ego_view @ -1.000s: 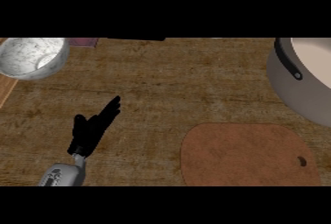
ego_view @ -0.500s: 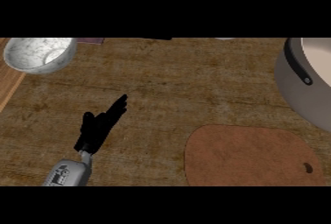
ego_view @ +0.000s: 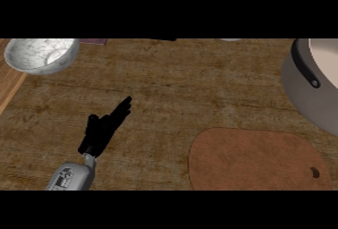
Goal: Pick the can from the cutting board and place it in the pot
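One cutting board (ego_view: 254,159) is lying on the brown bench (ego_view: 185,85) at the lower right, a flat reddish-brown slab with rounded corners and a small dark hole near its right end. Nothing is sitting on its visible surface, and the can is not showing anywhere in the head view. One pot (ego_view: 310,87) is standing at the right edge, grey-walled with a pale inside and a dark handle fitting on its rim; it is only partly showing and is standing just above the board, apart from it. One white speckled bowl (ego_view: 41,54) is sitting at the upper left corner, well apart from the board and the pot.

One hand is showing: the left hand (ego_view: 102,132), black, is coming up from the lower left on its grey forearm (ego_view: 71,175). Its fingers are lying straight and close together, pointing up and to the right toward the middle of the bench, holding nothing. It is lying left of the board, apart from it. The right hand is not appearing in the view.
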Motion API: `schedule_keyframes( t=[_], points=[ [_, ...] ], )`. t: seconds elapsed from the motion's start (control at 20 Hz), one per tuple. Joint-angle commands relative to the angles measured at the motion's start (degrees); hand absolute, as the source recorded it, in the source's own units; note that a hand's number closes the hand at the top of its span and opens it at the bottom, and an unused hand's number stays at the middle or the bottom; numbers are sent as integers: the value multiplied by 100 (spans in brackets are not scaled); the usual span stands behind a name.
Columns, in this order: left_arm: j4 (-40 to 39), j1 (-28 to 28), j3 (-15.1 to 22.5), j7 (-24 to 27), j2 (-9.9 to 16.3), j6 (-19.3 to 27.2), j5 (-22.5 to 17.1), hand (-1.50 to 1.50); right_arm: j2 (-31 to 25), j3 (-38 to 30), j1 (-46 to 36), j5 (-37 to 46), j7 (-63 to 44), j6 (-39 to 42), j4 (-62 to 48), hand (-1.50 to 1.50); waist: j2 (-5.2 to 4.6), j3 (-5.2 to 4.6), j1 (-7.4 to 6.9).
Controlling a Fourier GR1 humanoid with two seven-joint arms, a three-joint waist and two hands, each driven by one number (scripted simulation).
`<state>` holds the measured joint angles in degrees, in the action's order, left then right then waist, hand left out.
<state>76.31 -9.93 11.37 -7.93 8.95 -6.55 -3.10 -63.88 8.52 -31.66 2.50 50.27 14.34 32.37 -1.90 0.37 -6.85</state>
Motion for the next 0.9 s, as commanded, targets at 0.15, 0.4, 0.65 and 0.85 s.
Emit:
schedule_keyframes(
  t=[0.15, 0.4, 0.65, 0.85],
  points=[
    [-51, -27, -12, -82, 22, -121, -50, 0, 400, 769, -1019, 1468, -289, -1312, -390, 150, 2, -15, -28],
    [-108, -229, -180, -48, 61, -147, -120, 0, 1025, 1411, -1503, 2434, -851, -1818, -937, 150, 15, -22, 71],
    [-242, -129, -69, 74, -92, 121, 132, 0, 1400, 1939, -1733, 2986, -1776, -900, -1701, 150, 9, -26, 110],
    [208, 327, -104, 14, 126, -101, -34, 0, 1800, 2215, -2123, 3393, -1874, -673, -2105, -150, 60, -16, 112]
  ],
)
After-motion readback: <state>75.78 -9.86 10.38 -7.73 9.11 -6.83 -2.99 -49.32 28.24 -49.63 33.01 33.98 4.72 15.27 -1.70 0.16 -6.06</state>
